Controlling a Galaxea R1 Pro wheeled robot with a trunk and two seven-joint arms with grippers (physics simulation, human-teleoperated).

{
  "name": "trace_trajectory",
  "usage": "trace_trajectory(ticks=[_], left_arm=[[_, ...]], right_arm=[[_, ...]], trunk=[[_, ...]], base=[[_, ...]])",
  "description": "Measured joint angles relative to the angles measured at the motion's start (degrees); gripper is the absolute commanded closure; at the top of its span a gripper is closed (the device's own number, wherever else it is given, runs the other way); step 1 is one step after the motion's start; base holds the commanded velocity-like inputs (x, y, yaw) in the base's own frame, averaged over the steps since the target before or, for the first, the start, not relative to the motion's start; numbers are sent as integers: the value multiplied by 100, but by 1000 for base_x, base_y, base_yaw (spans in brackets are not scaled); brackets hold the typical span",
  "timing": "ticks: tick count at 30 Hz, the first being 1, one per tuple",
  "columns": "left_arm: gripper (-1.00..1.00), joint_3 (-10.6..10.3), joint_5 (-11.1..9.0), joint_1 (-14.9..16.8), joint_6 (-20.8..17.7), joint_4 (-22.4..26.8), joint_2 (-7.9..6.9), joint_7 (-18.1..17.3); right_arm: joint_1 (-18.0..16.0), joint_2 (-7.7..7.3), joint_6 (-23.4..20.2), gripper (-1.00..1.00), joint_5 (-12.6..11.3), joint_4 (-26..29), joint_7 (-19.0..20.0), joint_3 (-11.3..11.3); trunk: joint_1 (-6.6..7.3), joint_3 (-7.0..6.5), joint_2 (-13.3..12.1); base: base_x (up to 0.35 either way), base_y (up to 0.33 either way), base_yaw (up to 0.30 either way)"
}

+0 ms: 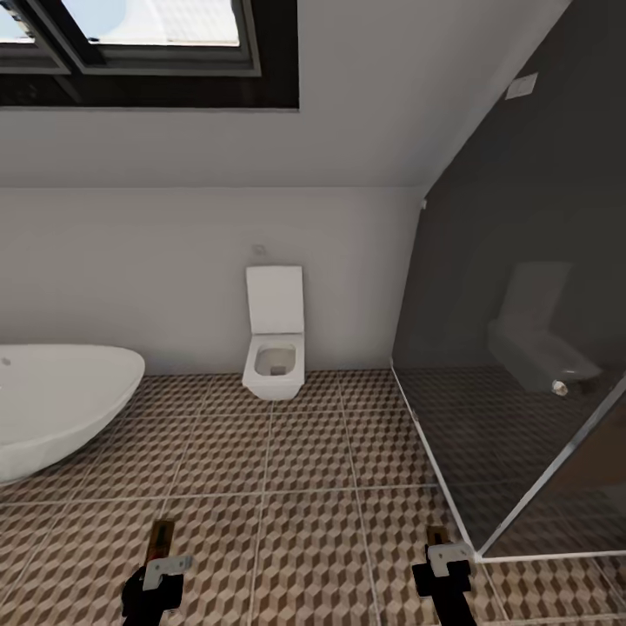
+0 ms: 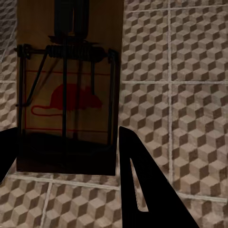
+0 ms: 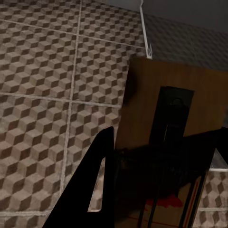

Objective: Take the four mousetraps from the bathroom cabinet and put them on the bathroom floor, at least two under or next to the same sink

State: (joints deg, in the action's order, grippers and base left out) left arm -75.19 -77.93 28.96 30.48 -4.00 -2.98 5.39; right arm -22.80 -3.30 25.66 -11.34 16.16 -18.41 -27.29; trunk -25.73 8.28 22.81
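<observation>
Nearest, at seven o'clock in the head view, the left pincer (image 1: 159,556) is clamped on one mousetrap (image 2: 66,95). At five o'clock the right pincer (image 1: 445,543) grips a second mousetrap (image 3: 171,142). Both hang above the bathroom floor (image 1: 304,487). This looks like the carrying step. Farther off stand a bathtub (image 1: 52,409) at nine, a toilet (image 1: 275,343) at twelve and a glass shower screen (image 1: 522,348) at three. Next the robot must turn to find the sink.

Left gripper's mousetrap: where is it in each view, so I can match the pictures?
Head view: left mousetrap, sticking up from the left gripper, low left of picture.
Left wrist view: left mousetrap close up between the fingers, red mouse print showing.
Right wrist view: that board is the other mousetrap, in the right gripper.
Shared landmark: cube-pattern floor tiles.
</observation>
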Motion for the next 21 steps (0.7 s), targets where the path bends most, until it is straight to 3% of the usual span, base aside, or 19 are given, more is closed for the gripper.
trace_trajectory(ticks=[10,21], left_arm=[[100,1,0,-2,-2,-1,0,0],[100,0,1,-4,-6,1,-1,1]], right_arm=[[0,0,3,100,0,0,-1,0],[2,0,3,100,0,0,-1,0]], trunk=[[0,0,0],[0,0,0]], base=[[241,168,0],[239,51,0]])
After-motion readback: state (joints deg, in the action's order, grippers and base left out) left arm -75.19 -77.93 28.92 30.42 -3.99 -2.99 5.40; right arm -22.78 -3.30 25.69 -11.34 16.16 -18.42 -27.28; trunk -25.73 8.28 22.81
